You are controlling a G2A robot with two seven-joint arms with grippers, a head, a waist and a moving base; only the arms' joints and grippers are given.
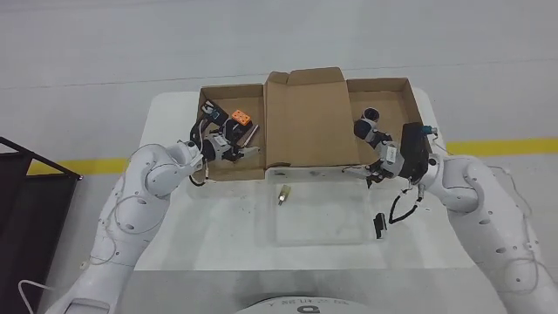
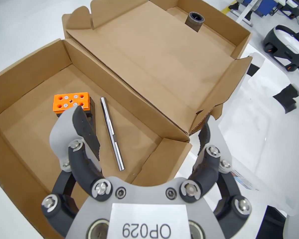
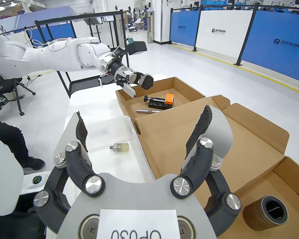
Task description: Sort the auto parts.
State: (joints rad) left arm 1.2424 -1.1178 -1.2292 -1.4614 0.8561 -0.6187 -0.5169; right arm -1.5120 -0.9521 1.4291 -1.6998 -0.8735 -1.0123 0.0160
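With left hand (image 2: pixel 142 118) and right hand (image 3: pixel 142 113) both wide and empty, the round part (image 3: pixel 119 148) could roll when pinched.

Masked in part by a finger (image 2: pixel 84 130) of the left gripper (image 2: pixel 141 115): the black vise (image 2: pixel 92 115) under its orange block (image 2: pixel 69 101). In the top view, covered partly by that same gripper, centre left of the frame. Too small to identify there, just below centre: a stud-ended cylinder (image 1: pixel 284 195) inside the faint outline of a clear tray (image 1: pixel 331 222). Cropped by the frame edge in both wrist views: the cardboard box (image 2: pixel 149 58). Reduced to a dark ring beside the right gripper (image 1: pixel 368 153), right of centre: the bushing (image 1: pixel 370 113).
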